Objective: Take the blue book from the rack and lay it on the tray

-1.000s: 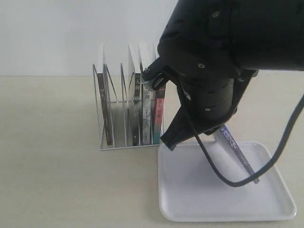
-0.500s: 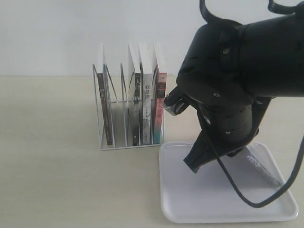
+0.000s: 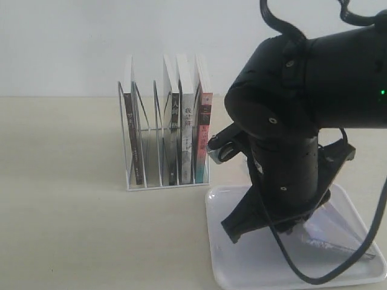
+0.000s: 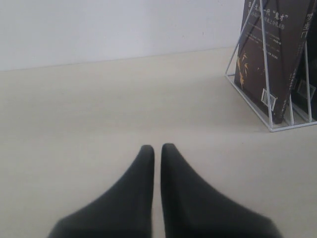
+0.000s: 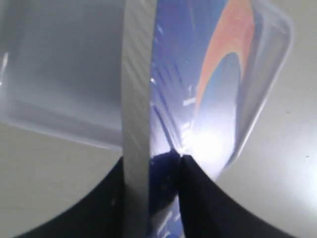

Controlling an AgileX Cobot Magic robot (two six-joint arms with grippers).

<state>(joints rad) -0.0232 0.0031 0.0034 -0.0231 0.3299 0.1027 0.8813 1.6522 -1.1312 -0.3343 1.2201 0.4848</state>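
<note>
My right gripper (image 5: 151, 163) is opening on the blue book (image 5: 198, 99), one finger on its pale page edge and the other on the dark blue cover with the orange crescent. In the exterior view the blue book (image 3: 331, 243) slants low over the right part of the white tray (image 3: 242, 269), its lower edge close to the tray floor; touching cannot be told. The tray's rim (image 5: 277, 49) lies beneath the book. The white wire rack (image 3: 130, 136) stands left of the tray with several books. My left gripper (image 4: 154, 147) is shut and empty over bare table.
The right arm's black body (image 3: 284, 151) hangs over the tray and hides its middle. The rack (image 4: 267, 99) holds black-spined books (image 3: 173, 139) and a pink-and-teal-spined one (image 3: 204, 139). A dark-covered book (image 4: 277, 49) leans in the end slot. A pale wall is behind.
The right arm has swung right and down over the tray, carrying the blue book from a steep slant to a much flatter one. The rack and its books have not moved.
</note>
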